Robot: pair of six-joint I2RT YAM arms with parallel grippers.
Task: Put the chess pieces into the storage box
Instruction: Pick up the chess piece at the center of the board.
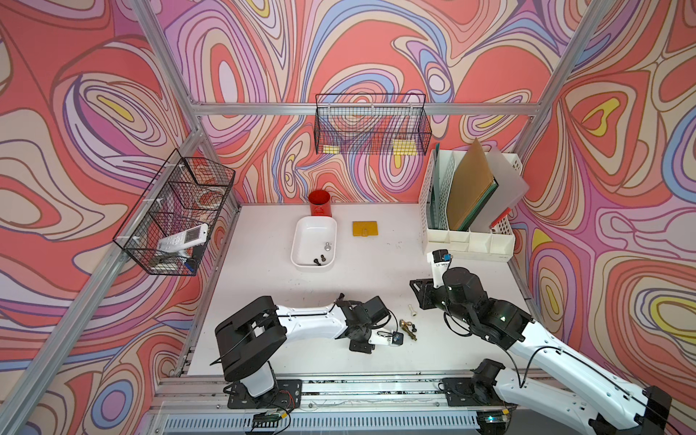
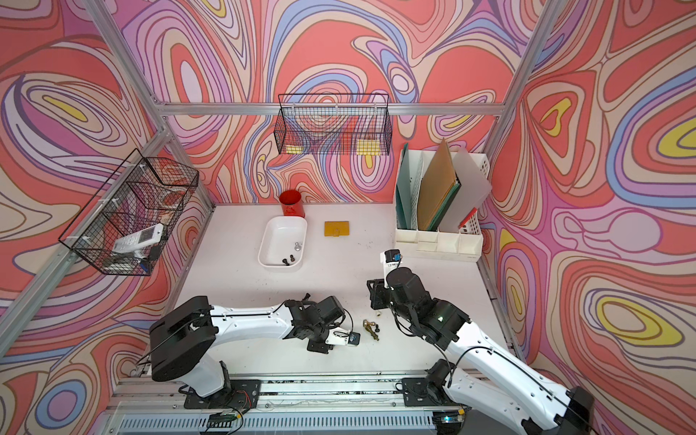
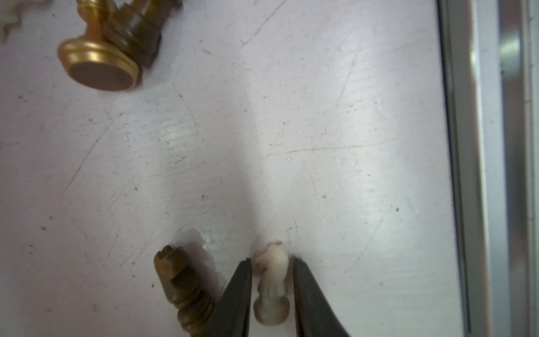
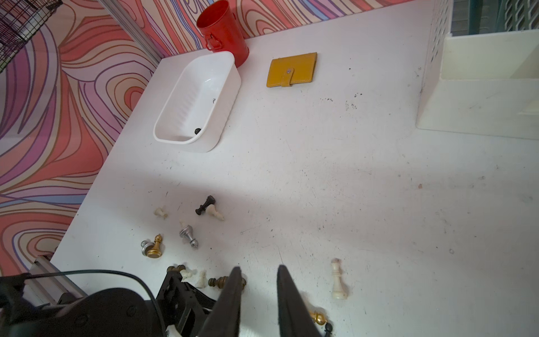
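The left end effector (image 3: pixel 270 261) stands low over the scratched white surface (image 3: pixel 306 131). Its two dark fingers (image 3: pixel 239 286) are closing on the flanks of a small cream-white plastic knight chess piece (image 3: pixel 271 280), which rests toward the front edge, about mid-width. Pinching across the narrow body looks deliberate, since the flared round base would be harder to hold. A dark bronze piece (image 3: pixel 186 291) lies just beside it, so the fingers have little room.

The right end effector (image 4: pixel 259 270) hovers with its fingers apart and nothing between them, probably keeping clear of the pick.

The shallow white plastic storage box (image 1: pixel 301 229) sits near the far edge, just in front of a red metal cup (image 1: pixel 319 203). It holds one silver piece (image 1: pixel 328 246) and two black pieces (image 1: pixel 318 260).
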